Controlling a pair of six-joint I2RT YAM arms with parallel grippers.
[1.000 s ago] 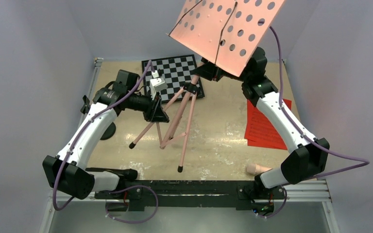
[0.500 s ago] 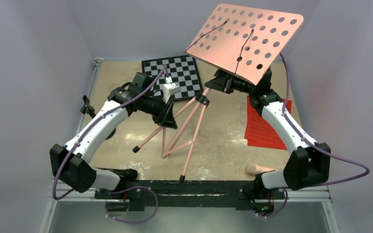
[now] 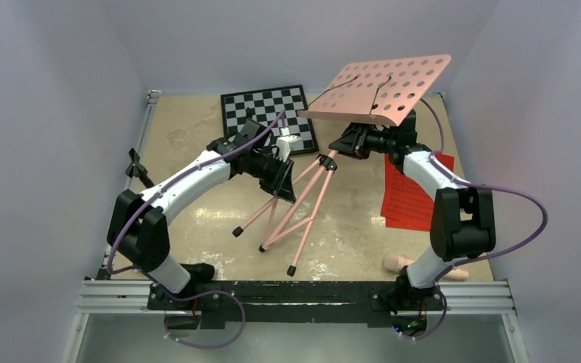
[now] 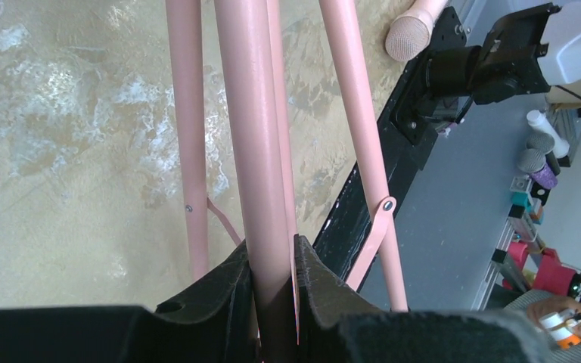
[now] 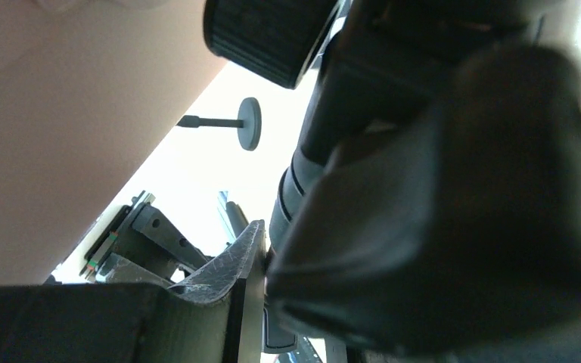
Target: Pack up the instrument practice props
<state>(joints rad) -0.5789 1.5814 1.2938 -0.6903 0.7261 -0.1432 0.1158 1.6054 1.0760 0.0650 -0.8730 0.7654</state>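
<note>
Pink music stand (image 3: 382, 87) is pinched by left pincer (image 4: 272, 255) and right pincer (image 3: 350, 142).

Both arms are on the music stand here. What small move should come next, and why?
Probably lower the pink music stand sideways onto the table, both arms together. The left gripper clamps its centre pole, the right gripper grips it under the desk, and the stand leans with its legs spread, so it cannot be packed as it stands.

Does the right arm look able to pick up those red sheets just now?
Probably not yet: the right gripper is clamped on the pink music stand, so it isn't free. The red sheets lie uncovered beside that arm.
</note>
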